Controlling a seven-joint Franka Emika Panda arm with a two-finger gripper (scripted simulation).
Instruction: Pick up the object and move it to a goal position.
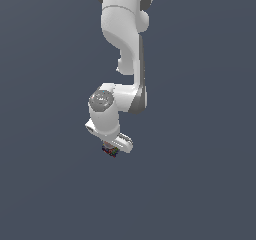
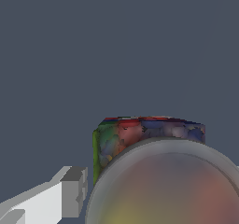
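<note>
Exterior view: the arm [image 1: 122, 59] hangs down the centre of the frame against a plain grey-blue ground. Its gripper [image 1: 113, 149] sits just below centre, and a jar-like container of many-coloured pieces peeps out beneath the hand as a small dark patch of mixed colours, mostly hidden by the white casing.

Wrist view: the container [image 2: 140, 134] fills the lower centre of the frame, showing irregular, rounded blobs of red, blue and green. A blurred round grey shape [image 2: 168, 185] covers its lower part; this seems to be its top. One white finger [image 2: 70, 192] stands at the lower left, just beside the container's green side, with a sliver of ground between them. The other finger is out of view.

Jaws: whether they are apart or pressed on the container cannot be told from either picture. Whether the cube rests on the ground or is lifted is also unclear.

Handling, as a judgement: the container looks small, rigid and light, narrower than the hand. Its probably smooth walls suit a grip on two opposite sides, taken squarely at mid-height so that it neither twists nor slides out. It seems unlikely to be fragile.
</note>
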